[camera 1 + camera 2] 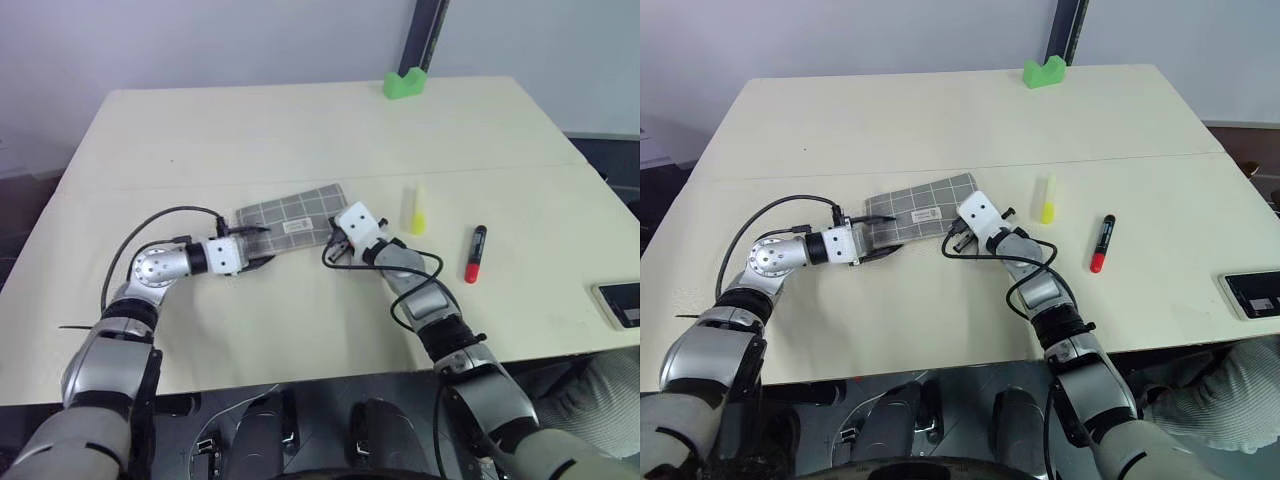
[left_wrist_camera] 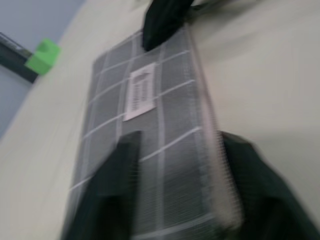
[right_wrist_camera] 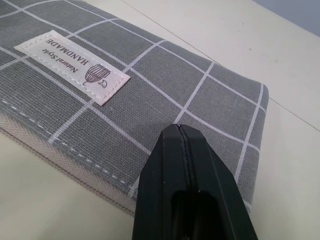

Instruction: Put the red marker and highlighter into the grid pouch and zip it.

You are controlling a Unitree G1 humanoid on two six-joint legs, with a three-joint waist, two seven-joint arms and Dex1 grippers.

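Left gripper (image 2: 175,190) is closing on the pouch's (image 1: 290,215) 9 o'clock end; right gripper (image 3: 187,150), pressed together, sits on its 3 o'clock end. Pouch could bunch or slide if they tug unevenly.

Both arms reach forward and bend inward, their wrists turned toward each other low over the counter (image 1: 300,330). The left end effector (image 1: 256,246) lies nearly level, pointing forward and to the right; in its wrist view its two black fingers (image 2: 112,190) stand apart, one on each side of the near end of the pouch (image 2: 150,150). The right end effector (image 3: 186,145) points forward and to the left, also close to level. Its fingers are pressed together, with just a thin seam between them, and their tips sit over the pouch's opposite end. Black cables loop from both wrists.
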